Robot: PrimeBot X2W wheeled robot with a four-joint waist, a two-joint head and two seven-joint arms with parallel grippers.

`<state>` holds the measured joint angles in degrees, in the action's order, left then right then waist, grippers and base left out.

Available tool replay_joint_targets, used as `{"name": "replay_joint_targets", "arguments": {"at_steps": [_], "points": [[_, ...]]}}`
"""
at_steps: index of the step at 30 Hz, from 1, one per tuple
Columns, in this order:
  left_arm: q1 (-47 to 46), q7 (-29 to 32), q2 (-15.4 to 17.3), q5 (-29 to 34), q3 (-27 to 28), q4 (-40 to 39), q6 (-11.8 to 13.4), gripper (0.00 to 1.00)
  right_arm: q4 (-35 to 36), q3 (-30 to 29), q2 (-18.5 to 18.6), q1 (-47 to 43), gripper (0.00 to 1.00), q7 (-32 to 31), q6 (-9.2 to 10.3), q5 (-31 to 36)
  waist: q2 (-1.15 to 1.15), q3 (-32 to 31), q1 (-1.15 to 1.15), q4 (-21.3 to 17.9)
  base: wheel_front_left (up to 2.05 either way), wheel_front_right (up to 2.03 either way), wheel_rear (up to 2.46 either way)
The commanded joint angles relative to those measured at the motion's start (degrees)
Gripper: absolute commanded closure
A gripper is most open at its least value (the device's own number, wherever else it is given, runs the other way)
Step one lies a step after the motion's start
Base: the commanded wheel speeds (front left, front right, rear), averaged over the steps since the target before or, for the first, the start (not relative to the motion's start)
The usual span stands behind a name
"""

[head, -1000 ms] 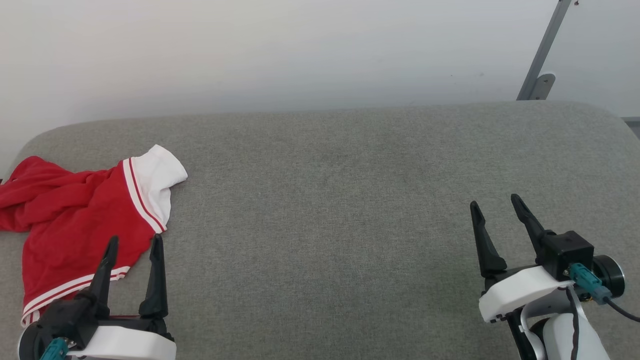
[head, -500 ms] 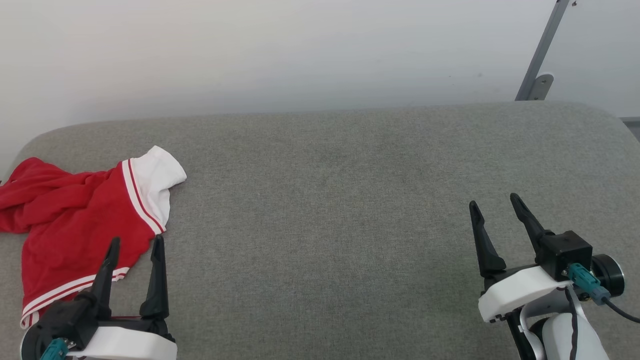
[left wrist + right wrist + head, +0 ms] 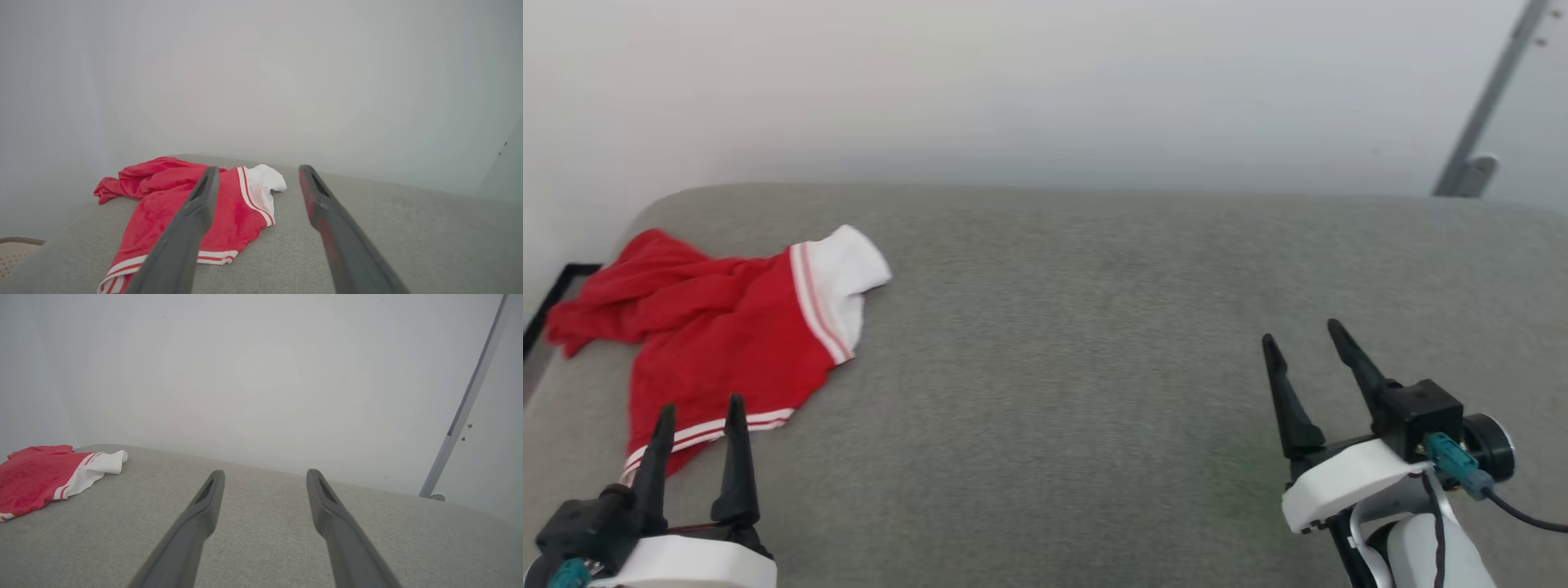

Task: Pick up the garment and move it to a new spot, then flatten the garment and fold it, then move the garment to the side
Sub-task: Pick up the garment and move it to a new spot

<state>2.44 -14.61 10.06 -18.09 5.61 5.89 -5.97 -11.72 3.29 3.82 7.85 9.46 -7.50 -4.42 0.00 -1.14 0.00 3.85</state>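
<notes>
Hovering above the grey cushion [image 3: 1054,327], my left gripper [image 3: 701,404] and right gripper [image 3: 1300,331] point forward, jaws spread wide, empty; garment [image 3: 727,327] lies before the left.

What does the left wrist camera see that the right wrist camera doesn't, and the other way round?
Left wrist view: the left gripper, its two dark fingers apart, and a tan woven object at the lower left corner. Right wrist view: the right gripper, fingers also apart, and a slanted grey metal pole by the white wall. Both: the soft bright-red cloth garment with white striped cuffs, lying crumpled on the grey fabric cushion.
</notes>
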Motion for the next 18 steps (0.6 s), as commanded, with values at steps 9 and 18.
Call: {"name": "replay_joint_targets", "arguments": {"at_steps": [9, 18], "points": [[1.4, 0.9, 1.2, -1.6, 2.2, -0.5, 1.6, 0.00, -1.4, 3.2, 0.3, 1.2, 0.00, -0.2, 0.02, -1.5, 0.00, -1.3, 0.00, 9.6, 0.00, 0.00, 0.00], [3.0, 1.3, 1.5, -2.6, 3.4, -1.8, 2.5, 0.00, -2.4, 6.1, 0.2, 1.7, 0.00, -0.1, 0.03, -2.3, 0.00, -1.8, 0.00, 16.2, 0.00, 0.00, 0.00]]}}
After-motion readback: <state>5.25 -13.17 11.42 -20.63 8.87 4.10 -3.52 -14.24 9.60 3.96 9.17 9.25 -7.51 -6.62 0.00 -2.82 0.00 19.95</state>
